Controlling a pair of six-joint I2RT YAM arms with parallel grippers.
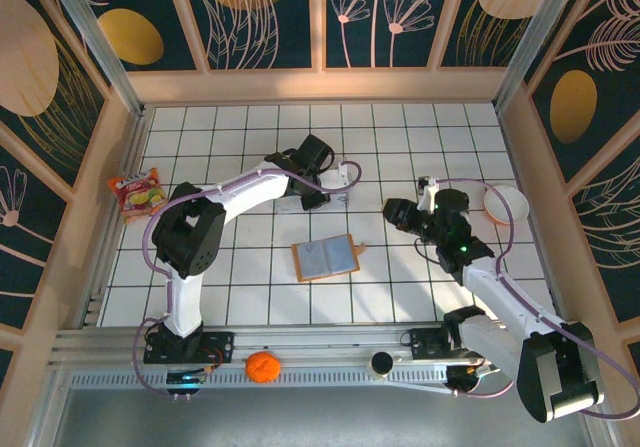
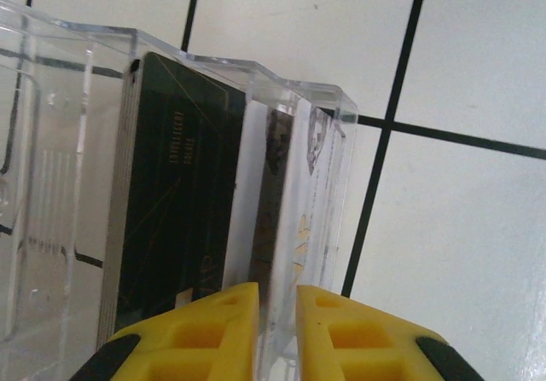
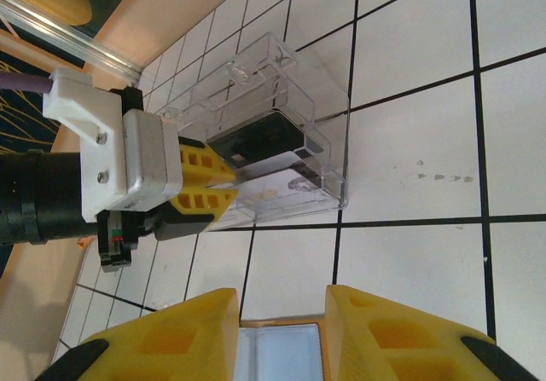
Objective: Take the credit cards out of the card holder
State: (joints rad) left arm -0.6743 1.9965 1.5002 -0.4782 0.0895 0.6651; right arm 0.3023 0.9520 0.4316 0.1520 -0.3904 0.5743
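Right at the tips of my left gripper stands the clear plastic box, set on the white tiled table. The credit cards stand on edge inside it. A dark card sits to the left of my fingertips, and a paler card with a faint emblem sits to their right, close to the box's end wall. My left fingers are a slim gap apart, lined up with the space between those two cards. I cannot tell whether either pad touches a card. My right gripper hangs above the table with its fingers well apart and nothing between them. Beneath the gap between those right fingers lies the card holder, spread open, with its grey-blue inner pocket facing up inside an orange-tan border. I cannot tell whether a card sits in its pockets. Straight ahead of my right gripper is the clear plastic box, with my left gripper's yellow fingers reaching into its near side. Seen from above, the card holder lies flat on the tiles between my two grippers, nearer my bases than either, and apart from the box.
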